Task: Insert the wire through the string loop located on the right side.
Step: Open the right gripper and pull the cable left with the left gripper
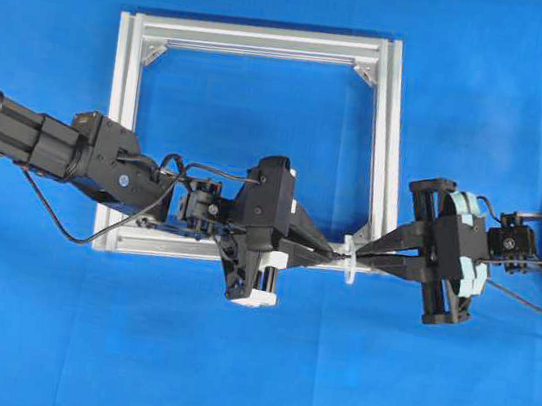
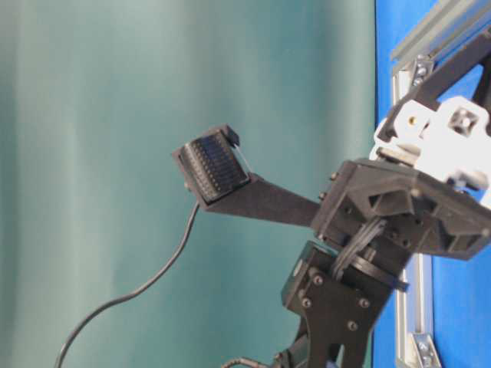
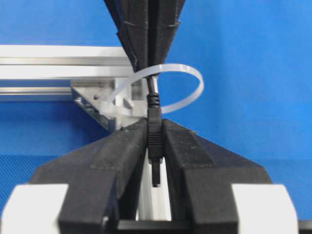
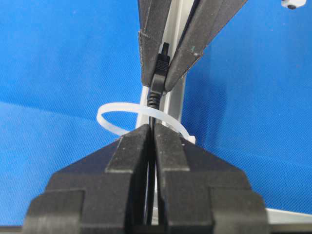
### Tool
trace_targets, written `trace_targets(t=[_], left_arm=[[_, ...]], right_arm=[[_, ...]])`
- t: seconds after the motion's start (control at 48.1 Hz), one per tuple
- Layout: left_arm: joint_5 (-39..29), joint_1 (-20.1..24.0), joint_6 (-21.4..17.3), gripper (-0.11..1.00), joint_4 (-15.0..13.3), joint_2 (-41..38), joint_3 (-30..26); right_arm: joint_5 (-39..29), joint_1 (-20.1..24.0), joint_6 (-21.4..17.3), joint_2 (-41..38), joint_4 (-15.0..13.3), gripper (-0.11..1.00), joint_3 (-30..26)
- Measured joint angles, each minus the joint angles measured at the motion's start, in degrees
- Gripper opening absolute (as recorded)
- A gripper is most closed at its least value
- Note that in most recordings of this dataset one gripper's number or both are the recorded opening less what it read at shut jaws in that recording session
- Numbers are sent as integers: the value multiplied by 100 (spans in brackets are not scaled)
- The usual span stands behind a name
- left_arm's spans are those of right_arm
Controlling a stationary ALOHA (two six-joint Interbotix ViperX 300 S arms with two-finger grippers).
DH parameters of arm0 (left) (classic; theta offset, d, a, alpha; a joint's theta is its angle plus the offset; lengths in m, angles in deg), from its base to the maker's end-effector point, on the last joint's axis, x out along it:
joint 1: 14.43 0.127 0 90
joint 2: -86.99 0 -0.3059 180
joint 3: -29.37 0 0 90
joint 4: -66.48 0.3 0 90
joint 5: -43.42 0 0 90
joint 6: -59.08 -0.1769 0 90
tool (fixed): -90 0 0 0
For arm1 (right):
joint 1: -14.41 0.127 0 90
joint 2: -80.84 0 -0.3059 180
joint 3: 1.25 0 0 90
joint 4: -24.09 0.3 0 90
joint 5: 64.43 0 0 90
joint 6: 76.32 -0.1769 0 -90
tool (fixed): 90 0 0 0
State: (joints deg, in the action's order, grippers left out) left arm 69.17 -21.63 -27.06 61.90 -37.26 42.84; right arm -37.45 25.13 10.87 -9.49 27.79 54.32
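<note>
Looking across, I see my left gripper (image 3: 155,146) pinching the thin black wire's plug (image 3: 154,129) left of the white string loop (image 3: 161,90); my right gripper (image 4: 152,146) clamps the cable right of it, wire axis running left-right through.

Black arms (image 1: 47,141) with white-trimmed housings (thin black cables alongside)
</note>
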Motion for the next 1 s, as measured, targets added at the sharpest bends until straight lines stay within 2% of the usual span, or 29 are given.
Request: trace_targets(t=[0.125, 0.291, 0.353, 0.457, 0.686, 0.79, 0.998], left_arm=[[-35, 9, 0, 8, 0, 0, 0], [-44, 9, 0, 8, 0, 0, 0], [-44, 9, 0, 8, 0, 0, 0], [-44, 9, -9, 8, 0, 0, 0], [-35, 9, -26, 8, 0, 26, 70], [-44, 9, -44, 8, 0, 237, 334], [-9, -44, -44, 8, 0, 1081, 1248]], right_arm=[[-9, 0, -18, 0, 9, 30, -9], [-9, 0, -9, 0, 18, 80, -18], [-9, 0, -18, 0, 18, 92, -9], [-18, 0, -18, 0, 18, 88, -9], [-44, 0, -9, 0, 18, 89, -9], [-44, 0, -9, 0, 26, 89, -9], [-53, 0, 9, 0, 18, 89, -18]])
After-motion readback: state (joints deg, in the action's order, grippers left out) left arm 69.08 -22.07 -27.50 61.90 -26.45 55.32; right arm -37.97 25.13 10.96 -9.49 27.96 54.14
